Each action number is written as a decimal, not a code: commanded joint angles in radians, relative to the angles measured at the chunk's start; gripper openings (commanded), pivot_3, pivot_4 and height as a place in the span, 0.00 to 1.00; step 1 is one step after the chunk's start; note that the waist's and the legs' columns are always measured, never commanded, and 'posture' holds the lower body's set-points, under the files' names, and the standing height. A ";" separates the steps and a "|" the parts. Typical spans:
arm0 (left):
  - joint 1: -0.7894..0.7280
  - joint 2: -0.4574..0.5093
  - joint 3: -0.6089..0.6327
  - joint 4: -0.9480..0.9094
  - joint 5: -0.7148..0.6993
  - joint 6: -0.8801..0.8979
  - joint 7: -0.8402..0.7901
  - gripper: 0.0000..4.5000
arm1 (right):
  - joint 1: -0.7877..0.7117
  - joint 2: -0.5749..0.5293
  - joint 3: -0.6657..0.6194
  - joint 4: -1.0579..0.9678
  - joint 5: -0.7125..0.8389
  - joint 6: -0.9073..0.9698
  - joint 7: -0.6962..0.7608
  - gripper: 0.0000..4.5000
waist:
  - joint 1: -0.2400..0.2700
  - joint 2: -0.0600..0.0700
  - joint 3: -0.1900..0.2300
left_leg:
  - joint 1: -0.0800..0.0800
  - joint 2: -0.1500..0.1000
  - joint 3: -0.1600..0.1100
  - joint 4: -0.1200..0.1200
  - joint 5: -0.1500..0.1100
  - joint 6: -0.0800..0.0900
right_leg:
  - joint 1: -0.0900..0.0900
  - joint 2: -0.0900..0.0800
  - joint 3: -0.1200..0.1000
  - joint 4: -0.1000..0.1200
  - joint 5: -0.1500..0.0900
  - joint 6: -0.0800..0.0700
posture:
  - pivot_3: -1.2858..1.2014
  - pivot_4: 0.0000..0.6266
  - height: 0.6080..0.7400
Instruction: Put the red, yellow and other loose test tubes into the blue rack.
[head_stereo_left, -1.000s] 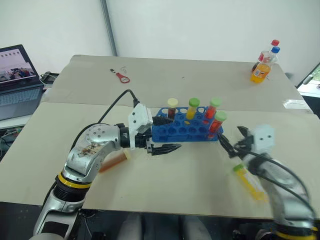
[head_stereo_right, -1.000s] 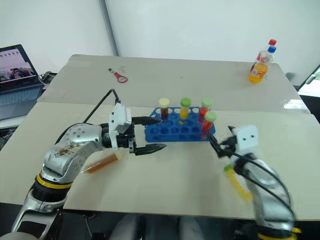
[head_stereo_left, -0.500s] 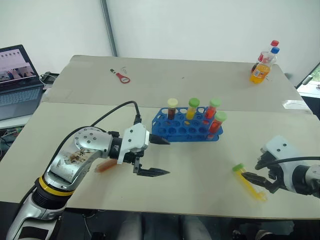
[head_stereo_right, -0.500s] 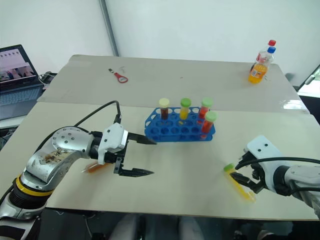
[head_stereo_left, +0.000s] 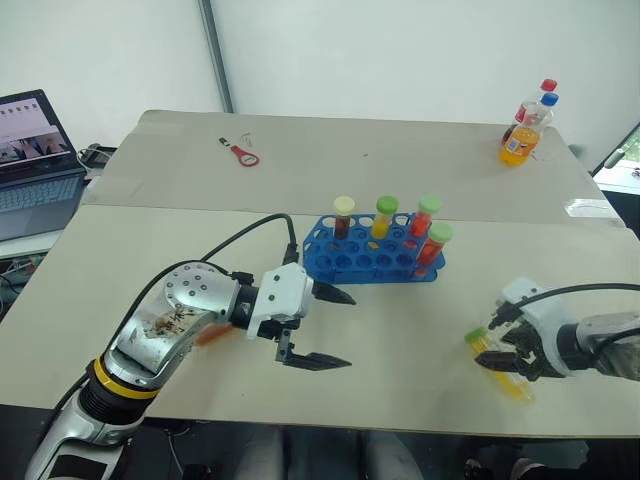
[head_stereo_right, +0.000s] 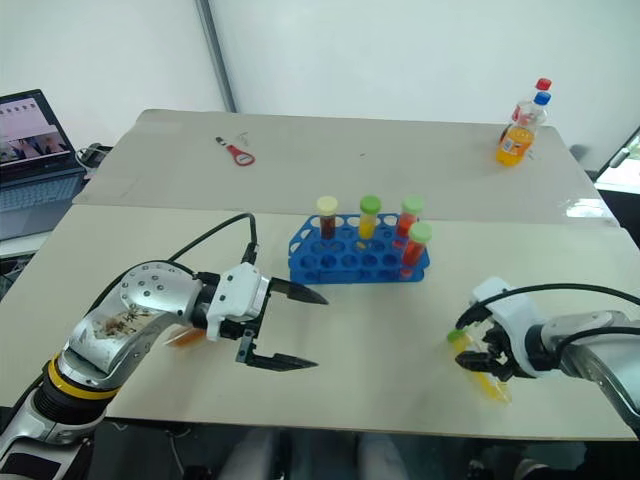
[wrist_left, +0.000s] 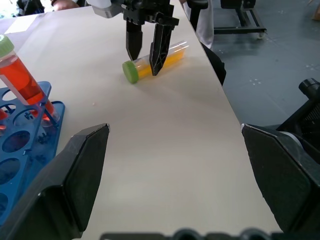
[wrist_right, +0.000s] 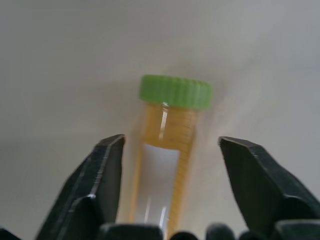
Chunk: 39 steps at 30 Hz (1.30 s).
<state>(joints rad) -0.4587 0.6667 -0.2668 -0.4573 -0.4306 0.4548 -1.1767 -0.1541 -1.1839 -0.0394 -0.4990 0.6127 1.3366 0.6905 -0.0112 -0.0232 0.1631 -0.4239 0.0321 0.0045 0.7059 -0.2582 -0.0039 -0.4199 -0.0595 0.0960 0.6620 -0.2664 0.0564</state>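
The blue rack (head_stereo_left: 368, 263) stands mid-table with several capped test tubes upright in its far and right holes. A yellow test tube (wrist_right: 166, 125) with a green cap lies flat near the table's front right. My right gripper (wrist_right: 171, 141) points down over it, its fingers (wrist_right: 107, 170) astride the tube with a gap on each side. My left gripper (head_stereo_left: 328, 328) hovers wide open and empty, in front of and to the left of the rack. A brown-orange tube (head_stereo_left: 212, 333) lies on the table, partly hidden behind my left forearm.
A pair of red-handled scissors lies at the far left of the table. Soda bottles (head_stereo_left: 527, 128) stand at the far right corner. A laptop (head_stereo_left: 35, 150) sits off the table's left side. The yellow tube lies close to the front edge.
My right gripper tipped downward and came down over the yellow tube, its fingers narrowing. My left gripper drew back from the rack toward the front edge, staying open.
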 joint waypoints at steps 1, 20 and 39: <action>-0.003 -0.011 -0.007 -0.029 0.005 -0.017 0.015 1.00 | -0.041 -0.019 0.020 -0.001 0.007 0.035 0.018 0.43 | 0.001 0.000 0.000 | 0.000 0.000 0.000 0.000 0.000 0.000 | 0.000 0.000 0.000 0.000 0.000 0.000 | 0.52 0.24 0.73; 0.045 0.004 0.218 0.063 -0.079 0.059 0.126 1.00 | -0.170 0.312 -0.202 -0.164 0.180 -0.051 -0.036 0.20 | -0.003 0.000 0.000 | 0.000 0.001 -0.001 0.000 0.000 0.000 | -0.001 0.001 -0.001 0.001 0.000 0.000 | 0.52 0.24 0.73; 0.054 0.026 0.221 0.089 -0.067 0.016 0.120 1.00 | -0.150 0.961 0.047 0.082 -0.371 -1.020 -0.412 0.20 | -0.005 0.000 0.000 | 0.000 0.000 -0.001 -0.001 0.001 -0.001 | -0.002 0.000 -0.002 0.003 0.000 -0.001 | 0.52 0.24 0.73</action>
<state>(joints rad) -0.3894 0.6950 -0.0445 -0.3418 -0.4910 0.4808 -1.0522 -0.3002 -0.2287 -0.0001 -0.4200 0.2860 0.4082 0.2974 -0.0162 -0.0234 0.1631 -0.4242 0.0324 0.0032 0.7050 -0.2573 -0.0053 -0.4222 -0.0595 0.0942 0.6650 -0.2660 0.0558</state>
